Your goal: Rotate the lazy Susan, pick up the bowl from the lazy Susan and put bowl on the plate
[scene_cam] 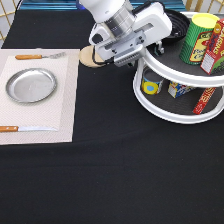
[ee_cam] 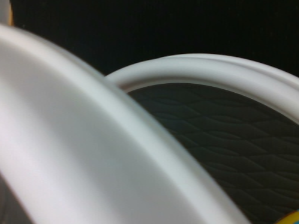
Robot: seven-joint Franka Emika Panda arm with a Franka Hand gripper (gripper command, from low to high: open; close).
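The lazy Susan [scene_cam: 170,114] stands at the exterior view's right, white with two dark tiers. A glossy black ridged bowl [scene_cam: 176,25] shows partly on its upper tier, mostly hidden behind my hand. My gripper [scene_cam: 150,50] is at the upper tier's left rim, right by the bowl. The silver plate [scene_cam: 31,85] lies empty on a pale placemat [scene_cam: 65,100] at the left. The wrist view shows the lazy Susan's white rims [ee_cam: 93,140], its dark grey tray surface [ee_cam: 228,145] and the edge of a yellow-and-blue can from close by.
A round wooden disc [scene_cam: 87,56] lies between placemat and hand. A fork [scene_cam: 37,56] and a knife [scene_cam: 25,129] flank the plate. A green can [scene_cam: 200,37] and a red box [scene_cam: 216,47] stand on the upper tier; a small can and two boxes on the lower.
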